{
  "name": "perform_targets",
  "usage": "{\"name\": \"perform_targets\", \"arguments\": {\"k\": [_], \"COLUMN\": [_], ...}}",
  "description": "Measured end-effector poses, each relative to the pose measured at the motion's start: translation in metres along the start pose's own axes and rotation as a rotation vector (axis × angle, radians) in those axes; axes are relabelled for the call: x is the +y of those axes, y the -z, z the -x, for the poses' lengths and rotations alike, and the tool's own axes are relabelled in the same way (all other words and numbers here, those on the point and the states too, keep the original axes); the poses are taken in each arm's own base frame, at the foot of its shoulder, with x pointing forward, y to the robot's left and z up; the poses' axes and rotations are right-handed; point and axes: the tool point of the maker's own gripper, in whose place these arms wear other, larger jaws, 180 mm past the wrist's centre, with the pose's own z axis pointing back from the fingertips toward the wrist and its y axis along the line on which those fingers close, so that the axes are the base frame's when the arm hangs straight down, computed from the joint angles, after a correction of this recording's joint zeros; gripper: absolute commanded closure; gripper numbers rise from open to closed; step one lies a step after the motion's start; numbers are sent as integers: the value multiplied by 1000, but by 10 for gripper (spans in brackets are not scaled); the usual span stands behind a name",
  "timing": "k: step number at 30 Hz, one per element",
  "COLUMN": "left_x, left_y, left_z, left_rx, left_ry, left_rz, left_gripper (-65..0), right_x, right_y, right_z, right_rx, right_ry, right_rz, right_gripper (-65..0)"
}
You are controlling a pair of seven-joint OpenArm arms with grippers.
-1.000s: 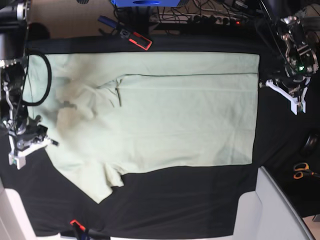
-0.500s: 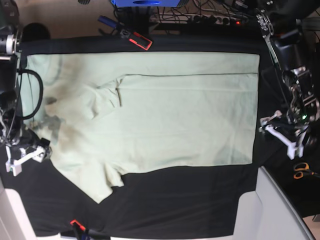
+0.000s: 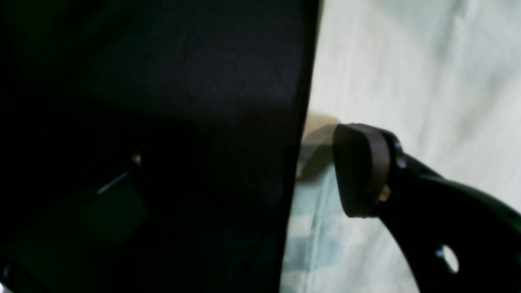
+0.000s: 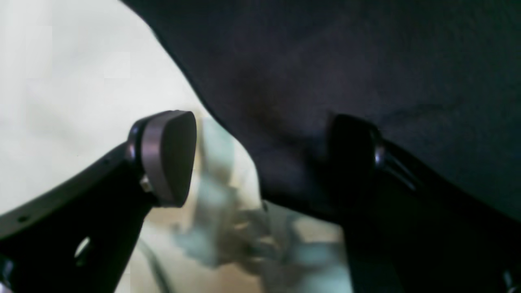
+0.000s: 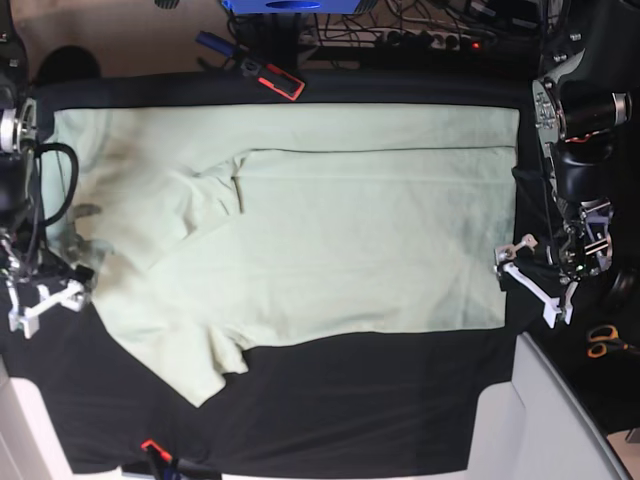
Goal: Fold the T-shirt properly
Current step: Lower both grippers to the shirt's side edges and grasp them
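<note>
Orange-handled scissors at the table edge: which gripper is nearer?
Left. The left gripper hangs open at the T-shirt's hem, just up-left of the scissors. The right gripper is open at the shirt's opposite end, across the table.

Overhead view. The T-shirt lies flat on the surface, which is covered in black cloth; its straight hem faces the frame's right, and one sleeve is folded in across the chest (a crease runs along the upper body). A second sleeve juts toward the lower left. The left gripper, at the frame's right, sits at the hem's lower corner with its white jaws apart, nothing between them. The right gripper, at the frame's left, rests just beside the shoulder edge, jaws likewise apart. A red-and-black tool lies beyond the top edge; orange-handled scissors lie at far right.
</note>
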Motion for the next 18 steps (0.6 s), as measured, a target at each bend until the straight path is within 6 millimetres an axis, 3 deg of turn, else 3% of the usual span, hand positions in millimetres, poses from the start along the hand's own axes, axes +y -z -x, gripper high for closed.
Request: {"name": "perform_targets", "arguments": {"k": [5, 11, 15, 18], "left_x": [9, 6, 18, 20], "left_y": [-3, -2, -4, -4], "left_z": [-11, -4, 2, 3], "left_rx": [-25, -10, -1, 4], "left_ry": [-6, -2, 2, 1], "left_rz": [-18, -13, -34, -39], "left_gripper": [-553, -553, -553, -553], "right_x": [37, 40, 56, 54], "right_y": [13, 15, 17, 17], "right_z": [-1, -4, -3, -5], "right_rx": [-9, -10, -13, -17], "right_ry": [-8, 3, 3, 3], "right_rz": [-59, -52, -79, -76], "right_gripper": [-501, -501, -498, -496]}}
